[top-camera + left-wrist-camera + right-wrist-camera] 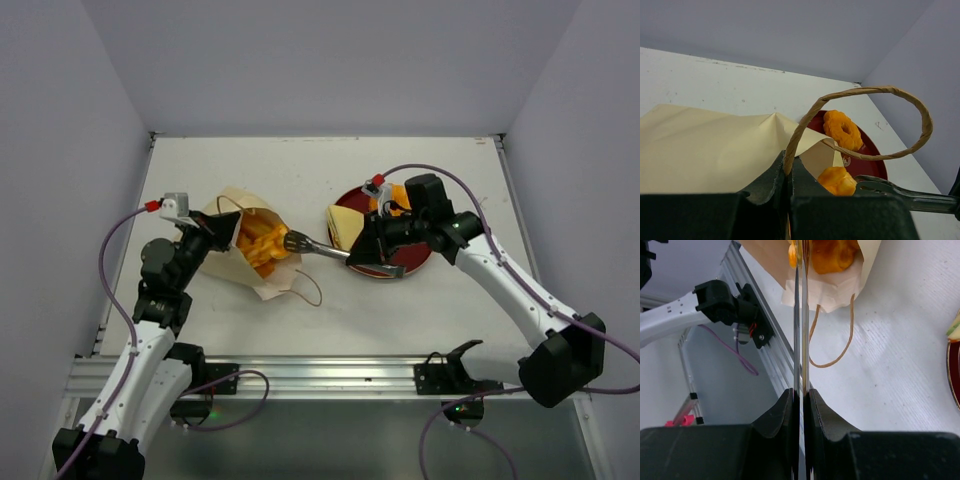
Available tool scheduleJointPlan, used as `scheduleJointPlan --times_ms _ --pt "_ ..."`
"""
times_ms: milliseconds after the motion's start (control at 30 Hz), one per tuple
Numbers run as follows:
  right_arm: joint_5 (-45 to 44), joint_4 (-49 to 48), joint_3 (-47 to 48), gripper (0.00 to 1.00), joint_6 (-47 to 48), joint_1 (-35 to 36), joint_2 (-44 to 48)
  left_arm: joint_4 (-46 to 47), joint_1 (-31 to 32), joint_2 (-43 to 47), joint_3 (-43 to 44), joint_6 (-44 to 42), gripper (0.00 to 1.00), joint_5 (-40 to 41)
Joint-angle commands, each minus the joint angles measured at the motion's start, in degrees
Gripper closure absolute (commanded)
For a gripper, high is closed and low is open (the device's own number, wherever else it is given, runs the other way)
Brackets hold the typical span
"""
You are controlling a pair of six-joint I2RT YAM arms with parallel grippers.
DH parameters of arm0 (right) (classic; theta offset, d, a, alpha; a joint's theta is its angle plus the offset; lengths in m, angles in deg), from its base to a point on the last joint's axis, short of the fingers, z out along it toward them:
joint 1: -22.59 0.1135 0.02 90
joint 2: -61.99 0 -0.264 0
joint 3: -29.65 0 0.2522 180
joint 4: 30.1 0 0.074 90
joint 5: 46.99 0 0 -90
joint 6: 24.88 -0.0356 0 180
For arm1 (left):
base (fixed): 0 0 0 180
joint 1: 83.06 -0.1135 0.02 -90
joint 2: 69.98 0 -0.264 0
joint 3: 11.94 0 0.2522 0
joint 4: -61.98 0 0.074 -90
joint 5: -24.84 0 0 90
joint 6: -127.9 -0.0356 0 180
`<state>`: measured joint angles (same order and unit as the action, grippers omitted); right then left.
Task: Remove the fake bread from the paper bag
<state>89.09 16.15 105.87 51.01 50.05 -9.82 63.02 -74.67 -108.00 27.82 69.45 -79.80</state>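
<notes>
Tan paper bag [268, 282] lies on its side on the white counter [300, 170], just left of the red plate [410, 260], with its open mouth turned toward the plate. A heap of glossy orange-golden fake bread [258, 245] sits inside that mouth, within the bag's walls.

On the side of the bag away from the plate, the left claw [789, 172] is pinched closed on the base of one thin brown loop handle [910, 100], which arcs up above the fingers. The other handle [836, 340] lies slack on the counter at the bag's near side.

Over the plate's rim nearest the bag, the right claw [801, 395] is squeezed tight on a pair of metal tongs [325, 250]. They reach from the plate across to the bag's mouth, blades almost together, tips at the bread. Whether they pinch a piece cannot be told.

Two pieces are on the plate: a ring doughnut [842, 129] toward its far side and a pale sandwich [345, 225] on the edge closest to the bag
</notes>
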Motion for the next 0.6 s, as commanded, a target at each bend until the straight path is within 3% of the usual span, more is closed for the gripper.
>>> scheduleJointPlan --times_ms 0,200,567 --pt "0.2 7.5 4.1 1.0 9.6 -0.1 3.8 0.8 0.1 1.4 1.5 -2.3 1.0 2.0" --pt "-2.9 12.4 4.5 1.0 17.6 -0.5 10.0 0.4 0.1 2.2 0.9 -2.5 1.0 2.0" --pt "2.2 20.0 8.1 1.0 23.5 -5.0 13.7 -3.1 0.1 3.6 1.6 -5.1 1.0 3.3"
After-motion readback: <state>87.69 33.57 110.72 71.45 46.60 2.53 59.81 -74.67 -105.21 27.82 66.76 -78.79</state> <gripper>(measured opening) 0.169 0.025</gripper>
